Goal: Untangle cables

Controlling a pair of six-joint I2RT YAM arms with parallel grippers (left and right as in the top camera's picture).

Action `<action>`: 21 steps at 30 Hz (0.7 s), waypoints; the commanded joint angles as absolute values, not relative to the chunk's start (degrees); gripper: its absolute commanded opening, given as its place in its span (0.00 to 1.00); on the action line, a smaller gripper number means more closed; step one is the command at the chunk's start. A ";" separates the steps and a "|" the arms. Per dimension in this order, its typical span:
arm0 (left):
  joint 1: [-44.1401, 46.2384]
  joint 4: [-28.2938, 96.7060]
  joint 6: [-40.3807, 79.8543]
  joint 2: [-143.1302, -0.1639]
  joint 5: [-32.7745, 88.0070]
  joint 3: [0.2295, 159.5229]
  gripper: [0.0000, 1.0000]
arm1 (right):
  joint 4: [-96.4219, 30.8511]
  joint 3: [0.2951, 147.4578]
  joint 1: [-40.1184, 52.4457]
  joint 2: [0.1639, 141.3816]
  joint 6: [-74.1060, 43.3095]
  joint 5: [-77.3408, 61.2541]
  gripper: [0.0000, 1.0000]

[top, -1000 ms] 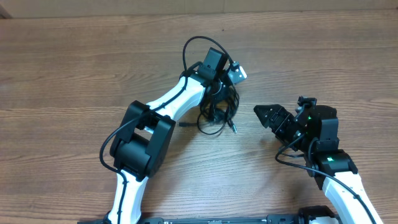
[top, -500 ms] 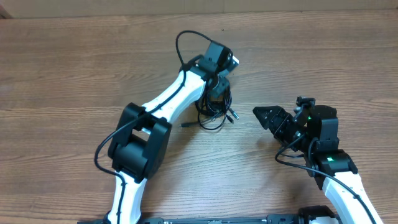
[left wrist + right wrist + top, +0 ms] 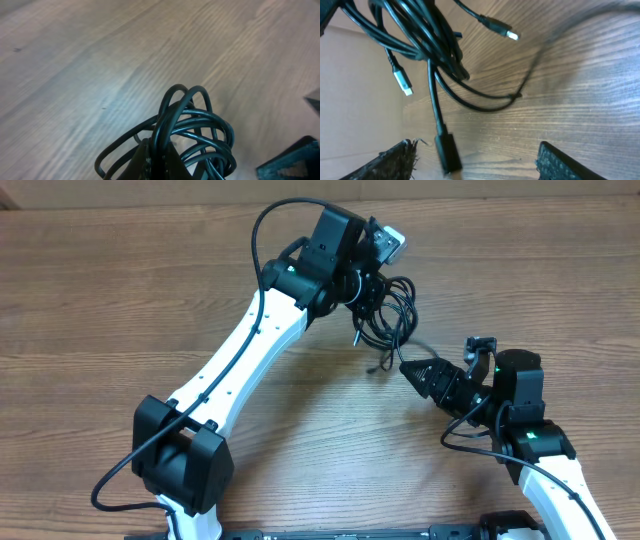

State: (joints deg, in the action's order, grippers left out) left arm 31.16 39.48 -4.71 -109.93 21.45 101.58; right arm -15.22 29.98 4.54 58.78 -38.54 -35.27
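"What do the cables [image 3: 388, 308] look like?"

"They are thin, glossy black cords, wound together into one tangled bundle of overlapping loops."

"Where does the bundle sit?"

"It is pinched at its top in the left gripper [image 3: 155, 152]. The loops bulge out beyond the grip and the rest hangs free."

"And the ends?"

"Several dangle loose. Two end in silver-tipped plugs [image 3: 406, 90], one hanging higher than the other and well apart from it. A thicker black plug [image 3: 447, 152] hangs lowest, on a straight stretch of cord. One slack loop sags beneath the knot."
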 commanded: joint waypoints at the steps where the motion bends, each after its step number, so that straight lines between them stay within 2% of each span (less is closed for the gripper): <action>1: 30.61 39.51 1.13 -108.62 25.74 102.87 0.04 | -15.66 33.47 4.54 58.76 -37.76 -35.75 0.73; 3: 30.57 40.07 7.25 -108.62 22.48 102.87 0.04 | -15.73 34.74 4.54 58.78 -39.94 -35.68 0.69; 10: 30.50 40.49 26.59 -108.62 16.12 102.87 0.04 | -16.10 37.54 4.78 58.78 -49.41 -34.81 0.70; 15: 30.72 40.60 28.97 -108.62 17.06 102.87 0.04 | -16.80 37.54 6.94 58.98 -54.00 -28.14 0.75; 21: 30.81 40.86 26.79 -108.62 25.96 102.87 0.04 | -16.38 37.58 9.80 60.53 -54.26 -19.03 0.78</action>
